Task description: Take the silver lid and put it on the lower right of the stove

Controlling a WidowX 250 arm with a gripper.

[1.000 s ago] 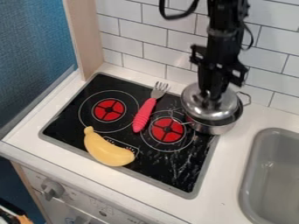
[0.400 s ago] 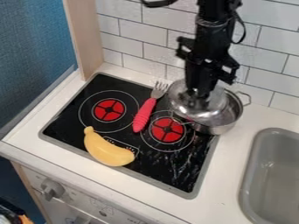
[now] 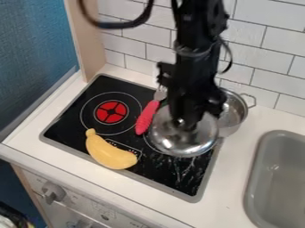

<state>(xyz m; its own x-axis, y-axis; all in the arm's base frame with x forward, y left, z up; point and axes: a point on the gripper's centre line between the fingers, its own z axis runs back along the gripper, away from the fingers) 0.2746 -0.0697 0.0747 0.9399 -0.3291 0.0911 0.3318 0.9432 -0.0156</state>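
Note:
My gripper [image 3: 186, 124] points down over the right part of the stove, shut on the knob of the silver lid. The round, shiny silver lid [image 3: 179, 143] hangs over the right burner and covers it from view. Black glass with a grey rim makes up the stove [image 3: 202, 182], whose lower right part shows in front of the lid.
A silver pot [image 3: 233, 116] stands behind and right of the lid, partly overlapped by it. The red-handled fork [image 3: 146, 116] lies just left of the lid, a yellow banana [image 3: 109, 152] at the stove's front. A grey sink [image 3: 280, 178] is at the right.
The lid, held by my gripper, has come away from above the pot, moving left and toward the front. More of the pot's inside shows. Fork and banana have stayed in place.

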